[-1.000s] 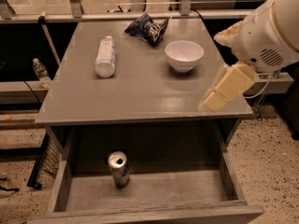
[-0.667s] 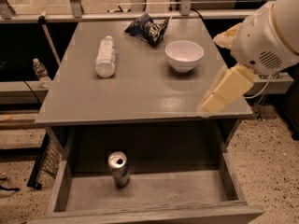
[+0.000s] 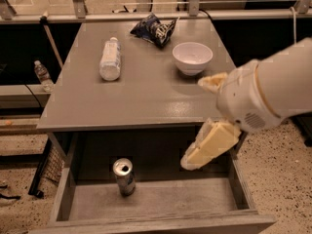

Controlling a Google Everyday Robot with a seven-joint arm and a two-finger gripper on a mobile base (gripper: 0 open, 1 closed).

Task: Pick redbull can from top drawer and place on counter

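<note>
hovering right of the upright redbull can [image 3: 124, 177], gripper open and empty, the gripper [image 3: 195, 157] could topple it sweeping in sideways.

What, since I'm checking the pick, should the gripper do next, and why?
Probably shift the gripper leftward and down toward the redbull can: it stands upright in the open top drawer, while the gripper hangs over the drawer's right side.

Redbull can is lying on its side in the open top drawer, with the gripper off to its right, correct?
Not quite. The camera view shows the redbull can standing upright on the floor of the open top drawer, with the gripper off to its right.
</note>
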